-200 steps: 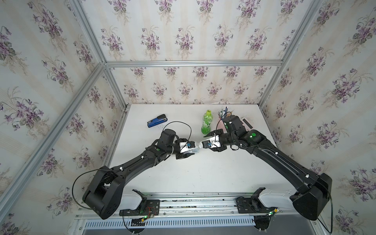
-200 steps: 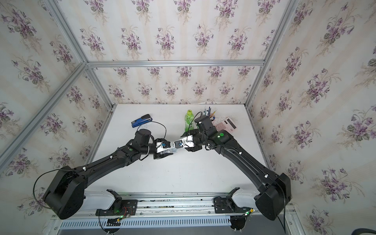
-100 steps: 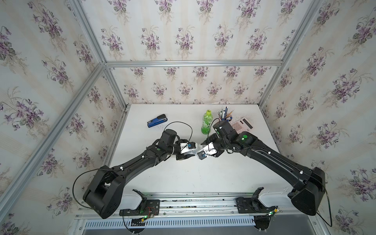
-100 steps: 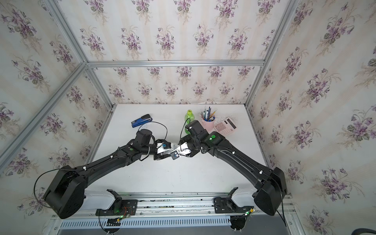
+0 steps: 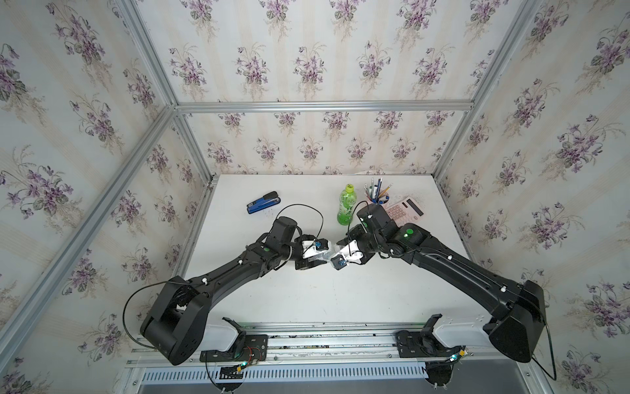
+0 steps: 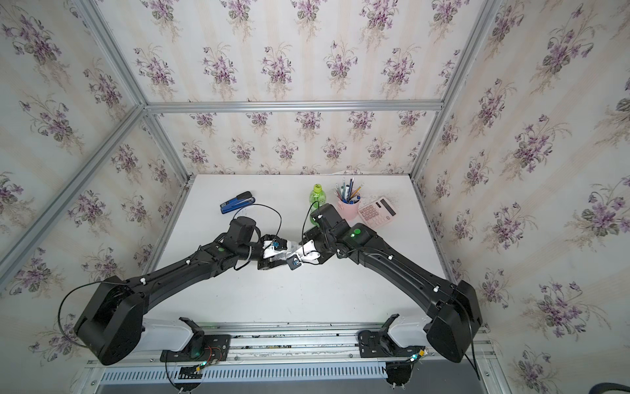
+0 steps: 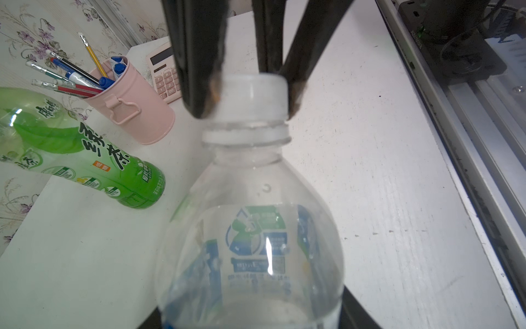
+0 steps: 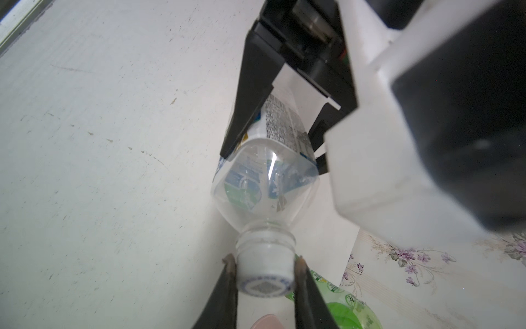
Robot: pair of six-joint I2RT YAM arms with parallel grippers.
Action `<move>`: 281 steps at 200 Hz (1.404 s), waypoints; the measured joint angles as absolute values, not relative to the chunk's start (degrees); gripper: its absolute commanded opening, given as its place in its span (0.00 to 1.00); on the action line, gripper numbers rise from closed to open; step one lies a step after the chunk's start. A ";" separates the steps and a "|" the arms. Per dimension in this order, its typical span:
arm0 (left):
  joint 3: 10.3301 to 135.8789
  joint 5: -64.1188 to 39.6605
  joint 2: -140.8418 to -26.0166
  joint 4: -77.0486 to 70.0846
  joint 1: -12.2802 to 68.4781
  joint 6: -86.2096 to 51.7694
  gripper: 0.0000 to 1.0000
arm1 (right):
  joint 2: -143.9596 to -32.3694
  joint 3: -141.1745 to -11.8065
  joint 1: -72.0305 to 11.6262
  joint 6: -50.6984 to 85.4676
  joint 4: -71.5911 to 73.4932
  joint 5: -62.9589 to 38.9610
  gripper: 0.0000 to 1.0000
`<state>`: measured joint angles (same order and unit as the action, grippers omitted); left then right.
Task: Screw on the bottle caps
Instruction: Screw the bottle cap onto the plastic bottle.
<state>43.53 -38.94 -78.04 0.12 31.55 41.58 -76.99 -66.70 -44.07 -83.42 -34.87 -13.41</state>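
So that the neck holds steady for threading, my left fingers [image 8: 247, 108] clamp the clear bottle [image 7: 250, 228] by its label, tipped over the counter [image 7: 370, 171], while my right fingers [image 7: 199, 71] pinch the white cap [image 7: 250, 96] sitting on its mouth, ready to twist.

Purple-flowered wallpaper [image 5: 306, 68], clear bottle [image 7: 250, 228] with blue-green label, white cap [image 7: 252, 96], green bottle [image 5: 346, 208], pink pen cup [image 7: 133, 114], blue stapler [image 5: 263, 203]
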 measured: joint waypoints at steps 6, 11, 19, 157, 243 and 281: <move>42.87 -38.50 -77.54 -0.64 31.75 41.52 0.59 | -77.23 -66.92 -44.07 -81.76 -34.92 -13.82 0.15; 42.28 -37.87 -77.06 -1.32 31.94 41.41 0.59 | -77.49 -67.20 -44.07 -79.79 -34.98 -14.06 0.12; 41.30 -36.60 -76.36 -2.61 32.32 41.15 0.59 | -78.02 -67.70 -44.07 -75.70 -35.22 -14.44 0.08; 28.69 6.66 -75.94 -39.46 46.85 44.60 0.59 | -94.04 -75.92 -25.91 33.08 -30.72 -44.51 0.00; 28.77 15.00 -84.03 -54.94 49.04 51.48 0.58 | -88.68 -69.54 -24.75 46.15 -18.24 -42.78 0.43; 27.49 10.55 -82.96 -53.19 46.30 40.71 0.58 | -73.12 -52.05 -24.88 37.39 2.98 -35.66 0.66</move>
<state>27.49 10.55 -82.96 -53.19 46.30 40.71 -73.12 -52.05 -24.88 37.39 2.98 -35.66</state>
